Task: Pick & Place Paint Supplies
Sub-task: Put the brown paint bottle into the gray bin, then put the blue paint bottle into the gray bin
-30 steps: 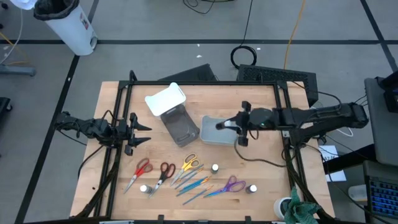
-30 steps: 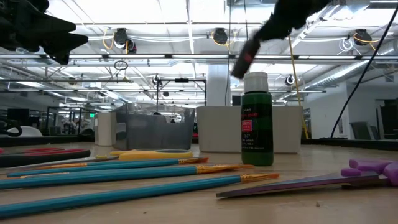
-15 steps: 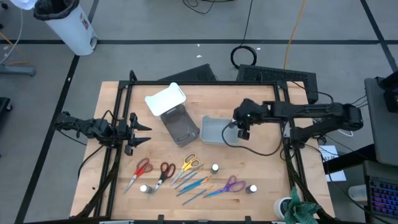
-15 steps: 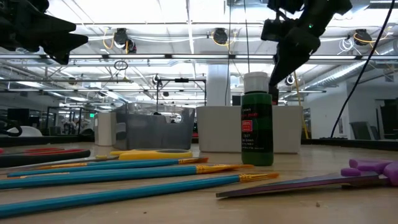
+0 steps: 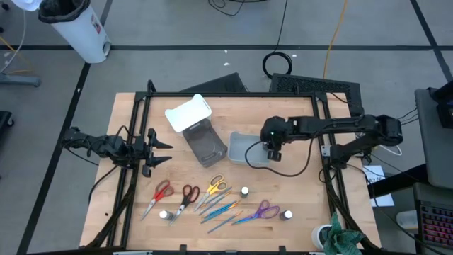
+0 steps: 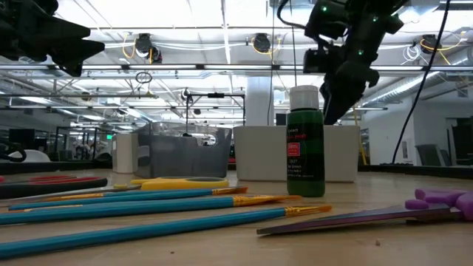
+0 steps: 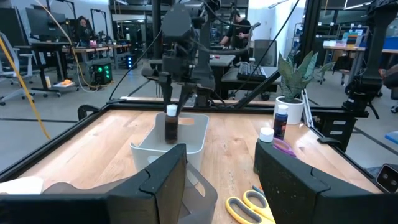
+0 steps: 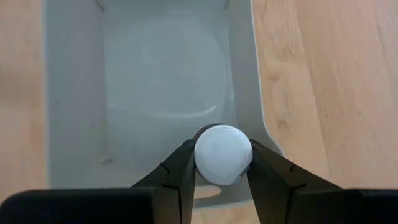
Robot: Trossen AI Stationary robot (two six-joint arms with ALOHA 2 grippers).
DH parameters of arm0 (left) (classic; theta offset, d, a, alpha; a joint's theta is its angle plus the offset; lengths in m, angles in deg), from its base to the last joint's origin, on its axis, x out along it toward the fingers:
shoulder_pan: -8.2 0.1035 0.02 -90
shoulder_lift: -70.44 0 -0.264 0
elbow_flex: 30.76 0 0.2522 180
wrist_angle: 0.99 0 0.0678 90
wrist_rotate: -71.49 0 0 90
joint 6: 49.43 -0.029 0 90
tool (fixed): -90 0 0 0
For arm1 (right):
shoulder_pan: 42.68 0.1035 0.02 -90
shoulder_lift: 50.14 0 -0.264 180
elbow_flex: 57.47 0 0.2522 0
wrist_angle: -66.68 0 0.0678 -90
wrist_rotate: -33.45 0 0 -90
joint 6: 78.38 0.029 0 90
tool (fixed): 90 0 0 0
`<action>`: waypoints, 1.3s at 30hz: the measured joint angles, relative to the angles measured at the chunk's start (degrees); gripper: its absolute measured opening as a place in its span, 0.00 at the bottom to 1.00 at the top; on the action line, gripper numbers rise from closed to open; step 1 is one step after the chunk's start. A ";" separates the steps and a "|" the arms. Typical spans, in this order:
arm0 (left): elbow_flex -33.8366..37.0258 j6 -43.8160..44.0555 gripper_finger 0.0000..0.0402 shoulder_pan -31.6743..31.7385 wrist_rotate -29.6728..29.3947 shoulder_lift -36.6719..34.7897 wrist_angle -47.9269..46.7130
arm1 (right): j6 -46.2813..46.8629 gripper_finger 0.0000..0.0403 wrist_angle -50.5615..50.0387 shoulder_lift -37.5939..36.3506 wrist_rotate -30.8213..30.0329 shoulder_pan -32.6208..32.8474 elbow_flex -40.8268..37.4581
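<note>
My right gripper (image 5: 271,150) hangs over the right end of the white bin (image 5: 241,150), shut on a small dark bottle with a white cap (image 8: 222,154). The left wrist view shows this bottle (image 7: 171,126) upright inside the bin (image 7: 149,149). On the near half of the table lie scissors (image 5: 214,188), thin blue and orange brushes (image 5: 221,209) and other small bottles (image 5: 245,191), one of them green (image 6: 304,144) and standing upright. My left gripper (image 7: 217,180) waits open at the table's left edge. My right gripper pinches the bottle at its top, on the sides of the white cap (image 8: 202,158), between its two fingers (image 8: 180,171). The fingers slant down from above. The bottle hangs upright below them, lowered into the bin.
An open clear box with a white lid (image 5: 198,131) stands left of the bin. A black frame (image 5: 226,94) rims the table. A potted plant (image 5: 338,239) sits at the near right corner. Bare wood lies between the bin and the supplies.
My right gripper has sunk toward the white bin and tipped from a shallower slant to slanting steeply down, the arm swinging a little toward the table's near edge. It has kept its hold on the bottle.
</note>
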State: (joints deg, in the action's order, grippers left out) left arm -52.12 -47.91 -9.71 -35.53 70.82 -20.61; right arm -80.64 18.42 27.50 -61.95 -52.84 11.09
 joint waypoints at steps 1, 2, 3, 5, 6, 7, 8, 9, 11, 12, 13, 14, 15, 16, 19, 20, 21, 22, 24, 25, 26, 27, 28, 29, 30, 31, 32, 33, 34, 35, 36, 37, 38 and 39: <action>0.00 0.00 0.50 -0.02 -0.01 -0.02 0.01 | 0.01 0.26 0.01 0.40 -0.60 -0.01 0.00; 0.00 0.01 0.50 -0.01 -0.01 -0.02 0.03 | 0.00 0.26 0.00 0.71 -0.74 -0.01 0.00; 0.00 0.00 0.50 -0.02 0.00 0.01 0.01 | 0.00 0.26 0.05 0.94 -0.73 -0.01 0.00; 0.00 0.00 0.50 -0.02 0.00 -0.02 0.01 | -0.07 0.26 0.19 1.04 -0.75 -0.01 0.00; 0.00 0.00 0.50 0.00 0.00 -0.02 0.01 | -0.11 0.26 0.21 1.04 -0.75 -0.01 0.00; 0.00 0.00 0.50 0.00 0.00 -0.01 0.01 | -0.11 0.26 0.19 1.04 -0.77 -0.01 0.00; 0.00 0.00 0.50 0.00 0.00 -0.02 0.01 | -0.11 0.26 0.19 1.04 -0.77 -0.01 0.00; 0.00 0.00 0.50 -0.01 0.00 -0.02 0.01 | -0.11 0.26 0.18 1.04 -0.76 -0.01 0.00; 0.00 0.00 0.50 -0.02 0.00 0.01 0.01 | -0.14 0.27 0.15 1.04 -0.76 -0.01 0.00; 0.00 0.00 0.50 0.00 -0.01 -0.02 0.01 | -0.02 0.29 0.04 1.04 -0.77 -0.01 0.00; 0.00 0.00 0.50 -0.01 -0.01 -0.02 0.01 | 0.15 0.33 -0.04 1.04 -0.78 -0.01 0.00; 0.00 0.00 0.50 -0.02 0.00 -0.02 0.01 | 0.46 0.37 -0.08 1.04 -0.77 -0.01 0.00; 0.00 0.00 0.50 -0.02 -0.01 -0.01 0.01 | 0.65 0.41 -0.08 1.04 -0.77 -0.01 0.00; 0.00 0.00 0.50 -0.01 0.00 -0.02 0.01 | 0.66 0.45 -0.08 1.04 -0.76 0.00 0.00; 0.00 0.00 0.50 -0.02 -0.02 -0.01 0.01 | 0.70 0.53 -0.19 0.62 -0.76 0.01 -0.02; 0.00 0.00 0.50 -0.02 0.00 0.01 0.01 | 0.72 0.54 -0.27 0.28 -0.77 0.01 -0.02; 0.00 0.00 0.50 -0.02 0.00 0.00 0.01 | 0.72 0.55 -0.20 -0.16 -0.75 0.01 -0.02; 0.00 0.00 0.50 -0.02 0.00 -0.02 0.01 | 0.70 0.56 -0.12 -0.75 -0.75 0.03 -0.02; 0.00 0.00 0.50 0.00 -0.02 -0.01 0.01 | 0.70 0.56 -0.14 -2.02 -0.75 0.14 -0.02; 0.00 0.00 0.50 -0.01 -0.01 -0.02 0.01 | 0.70 0.56 -0.24 -2.96 -0.73 0.14 -0.02; 0.00 0.00 0.50 -0.02 0.00 -0.01 0.01 | 0.70 0.56 -0.50 -3.98 -0.71 0.16 -0.02; 0.00 0.00 0.50 -0.02 -0.01 -0.02 0.02 | 0.70 0.56 -0.73 -5.11 -0.60 0.16 -0.02; 0.00 0.00 0.50 -0.02 0.00 -0.02 0.03 | 0.70 0.55 -0.92 -6.22 -0.55 0.17 -0.02; 0.00 0.00 0.50 -0.02 0.00 -0.02 -0.01 | 0.74 0.55 -1.29 -7.44 -0.51 0.28 -0.02; 0.00 0.00 0.50 -0.02 0.00 0.01 0.01 | 1.11 0.55 -1.99 -8.73 -0.51 0.52 -0.04; 0.00 0.00 0.50 0.00 -0.02 -0.02 0.01 | 1.80 0.54 -2.68 -10.06 -0.49 0.80 -0.04; 0.00 0.00 0.50 0.00 0.00 0.00 0.01 | 2.74 0.54 -3.09 -11.46 -0.45 1.15 -0.04; 0.00 0.00 0.50 -0.01 0.00 0.01 0.01 | 3.94 0.54 -3.69 -12.89 -0.37 1.51 -0.04; 0.00 0.00 0.50 0.00 0.00 -0.01 0.01 | 5.15 0.54 -4.61 -14.20 -0.34 1.94 -0.04; 0.00 0.00 0.50 -0.02 0.01 -0.01 0.01 | 6.29 0.54 -5.51 -15.48 -0.32 2.45 -0.04; 0.00 0.00 0.50 -0.01 0.04 -0.01 0.01 | 7.33 0.54 -6.12 -16.71 -0.32 3.03 -0.04; 0.00 0.00 0.50 -0.02 0.04 0.00 0.01 | 8.23 0.54 -6.70 -17.89 -0.34 3.63 -0.04; 0.00 0.00 0.50 -0.01 0.04 0.00 0.01 | 9.11 0.54 -7.30 -18.99 -0.33 4.34 -0.04; 0.00 0.00 0.50 -0.01 0.06 -0.01 0.01 | 9.97 0.54 -7.85 -20.05 -0.29 5.19 -0.04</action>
State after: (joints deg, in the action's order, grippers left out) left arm -52.12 -47.91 -9.72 -35.47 70.81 -20.59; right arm -70.67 10.57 7.45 -62.24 -47.65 11.05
